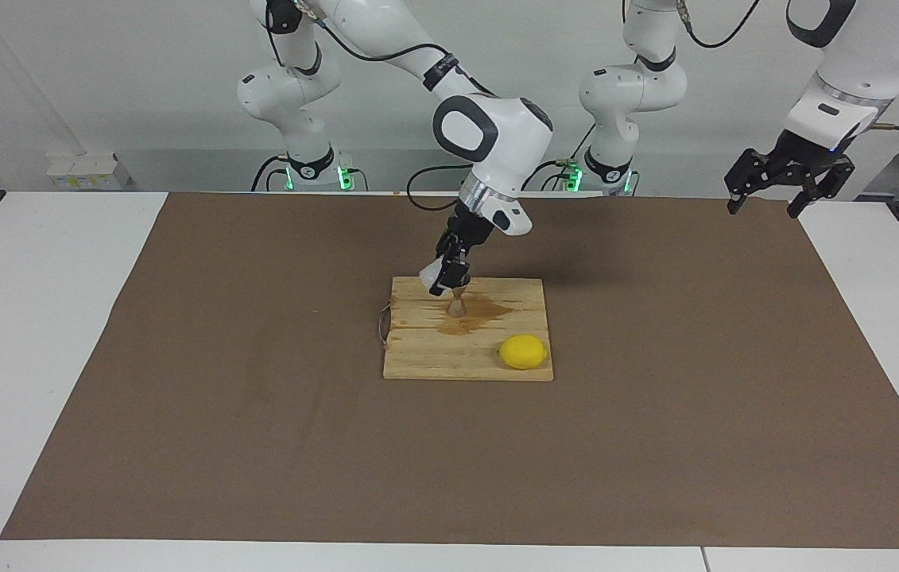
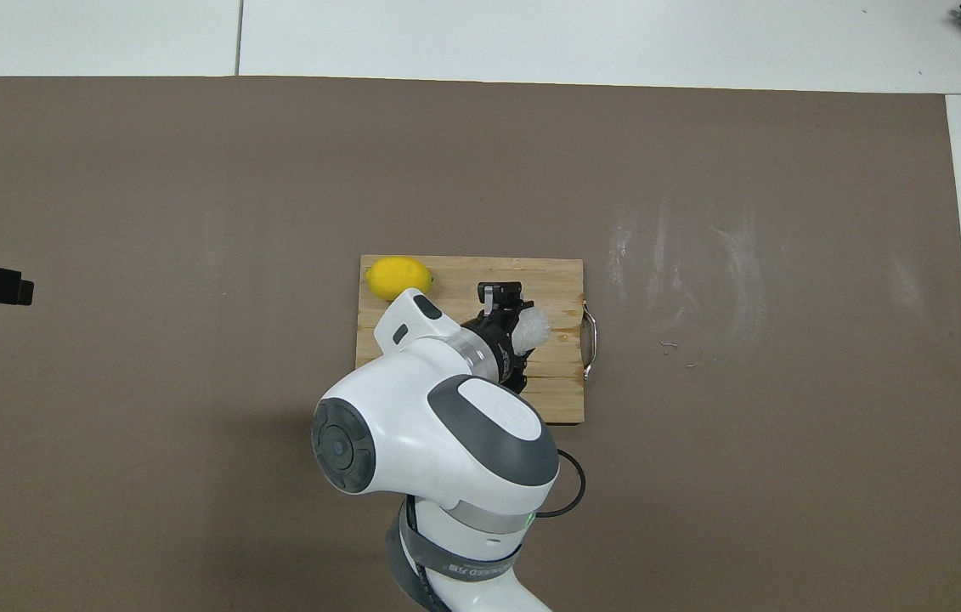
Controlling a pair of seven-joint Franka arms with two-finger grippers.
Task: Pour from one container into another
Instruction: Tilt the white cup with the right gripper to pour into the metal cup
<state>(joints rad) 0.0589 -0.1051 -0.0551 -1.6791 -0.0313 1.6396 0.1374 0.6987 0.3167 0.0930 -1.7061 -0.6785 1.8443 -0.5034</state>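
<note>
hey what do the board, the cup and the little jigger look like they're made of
Board: pale unfinished wood, going by its plank lines and the dark wet-looking stain.
Cup, held tilted by the right gripper: probably clear textured glass, whitish and translucent, though plastic is possible.
Jigger: looks metal, but mostly hidden, so uncertain.

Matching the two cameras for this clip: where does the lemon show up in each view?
Facing view: the lemon lies on the wooden board, at the corner farthest from the robots, toward the left arm's end.
Overhead view: the lemon sits at the board's upper corner, just above the right arm's wrist.
Shared landmark: the board itself, with its metal handle at the end away from the lemon.
</note>
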